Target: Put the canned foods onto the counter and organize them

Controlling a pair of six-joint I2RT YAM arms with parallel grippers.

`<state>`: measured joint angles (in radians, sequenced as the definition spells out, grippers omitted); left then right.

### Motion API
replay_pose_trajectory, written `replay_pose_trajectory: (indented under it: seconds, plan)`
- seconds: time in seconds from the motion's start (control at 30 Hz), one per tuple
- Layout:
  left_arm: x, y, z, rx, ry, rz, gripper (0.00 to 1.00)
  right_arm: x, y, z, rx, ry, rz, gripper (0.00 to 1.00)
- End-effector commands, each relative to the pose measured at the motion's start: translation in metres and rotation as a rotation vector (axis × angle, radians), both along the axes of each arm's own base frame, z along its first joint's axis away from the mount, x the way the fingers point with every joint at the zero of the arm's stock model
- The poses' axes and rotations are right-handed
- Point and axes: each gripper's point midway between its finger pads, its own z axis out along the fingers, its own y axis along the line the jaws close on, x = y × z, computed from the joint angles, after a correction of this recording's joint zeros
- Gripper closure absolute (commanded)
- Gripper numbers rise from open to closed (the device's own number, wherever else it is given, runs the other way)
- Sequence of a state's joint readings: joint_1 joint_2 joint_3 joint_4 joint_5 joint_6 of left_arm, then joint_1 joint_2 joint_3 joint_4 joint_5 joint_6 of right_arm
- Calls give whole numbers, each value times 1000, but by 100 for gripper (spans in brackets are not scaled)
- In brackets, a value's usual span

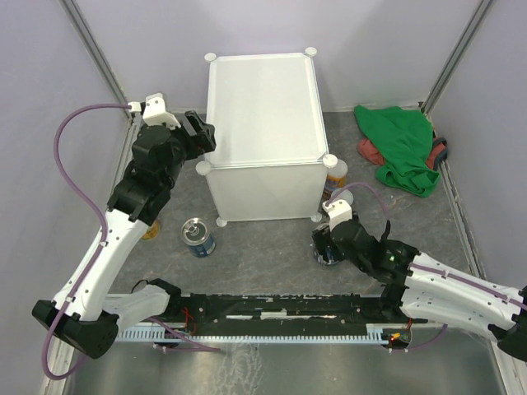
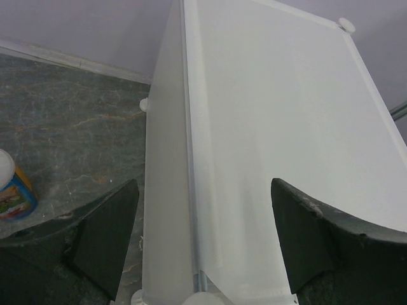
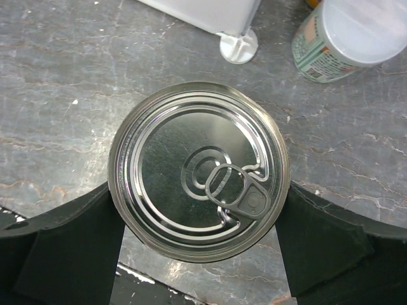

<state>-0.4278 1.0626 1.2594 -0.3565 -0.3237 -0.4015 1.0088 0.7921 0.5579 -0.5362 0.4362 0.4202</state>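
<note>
Counter: top bare, no cans placed yet. Pull-tab can: upright, seemingly on floor, near counter's front right corner, right jaws pressed to its sides. Blue can, pale green can: on floor. Left jaws: wide, empty, straddling counter's left edge. Task barely begun

The counter is coloured white, the cloth green; the floor is veined grey; the can is topped in ringed silver.
</note>
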Motion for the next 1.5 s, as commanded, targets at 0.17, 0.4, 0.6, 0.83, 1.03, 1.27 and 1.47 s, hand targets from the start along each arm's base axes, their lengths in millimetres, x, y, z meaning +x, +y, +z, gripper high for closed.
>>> replay_pose_trajectory:
  seconds: [0.17,0.4,0.6,0.83,1.03,1.27,1.47]
  plan:
    - [-5,11,18,8,-78,39,10,12,43,98,228,-156,86,99]
    - [-5,14,21,4,-86,57,10,5,66,142,288,-181,187,99]
    - [-6,16,24,1,-94,67,10,-3,92,196,364,-212,299,99]
    - [-5,19,23,-1,-90,86,10,-5,116,265,456,-281,388,99]
    - [-4,21,20,1,-82,99,10,0,135,317,503,-339,432,99]
    - [-3,25,25,13,-88,122,10,9,149,369,525,-407,446,99]
    - [-1,24,30,12,-95,122,10,20,160,392,511,-450,436,99]
